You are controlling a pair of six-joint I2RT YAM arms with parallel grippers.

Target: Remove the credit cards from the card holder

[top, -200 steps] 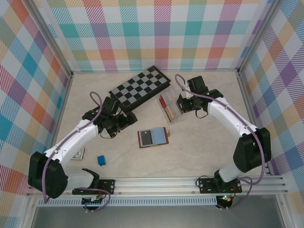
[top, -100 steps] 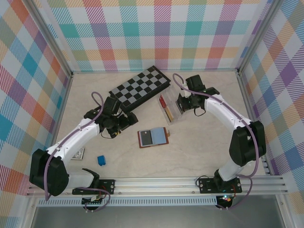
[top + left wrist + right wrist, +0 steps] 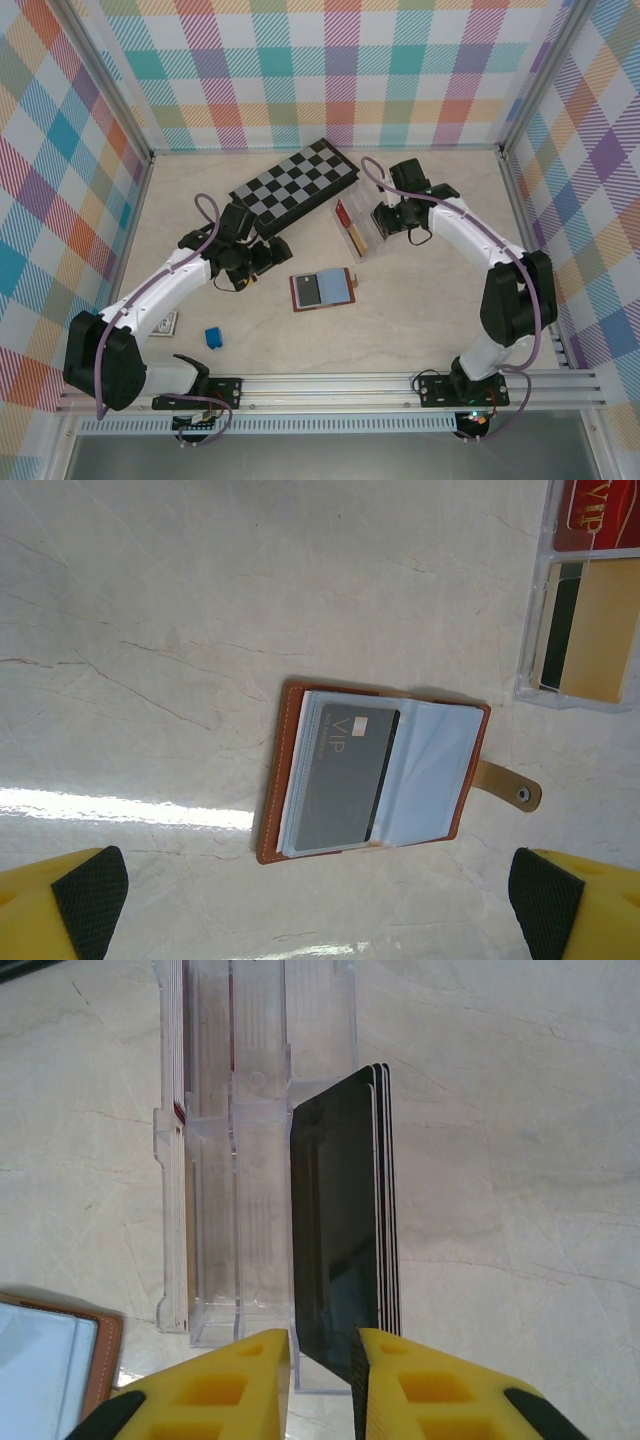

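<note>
The card holder (image 3: 322, 288) lies open on the table, brown leather with a pale lining and a snap tab. A grey VIP card (image 3: 345, 775) sits in its left sleeve. My left gripper (image 3: 320, 900) hovers open wide just left of the card holder (image 3: 375, 770), nothing between its fingers. My right gripper (image 3: 325, 1360) is over the clear plastic box (image 3: 255, 1160), jaws slightly apart above a black credit card (image 3: 335, 1230) that stands on edge in the box's right slot. That card leans on several more cards (image 3: 385, 1200). In the top view the right gripper (image 3: 380, 218) is at the box's right side.
A folded chessboard (image 3: 295, 185) lies behind the left gripper (image 3: 258, 262). The clear box (image 3: 355, 228) also holds a red VIP card (image 3: 600, 510) and a tan card (image 3: 600, 630). A small blue block (image 3: 213, 337) and a small flat item (image 3: 165, 323) lie near the front left.
The right gripper's jaws have parted a little above the black card in the box. The left arm has barely moved.
</note>
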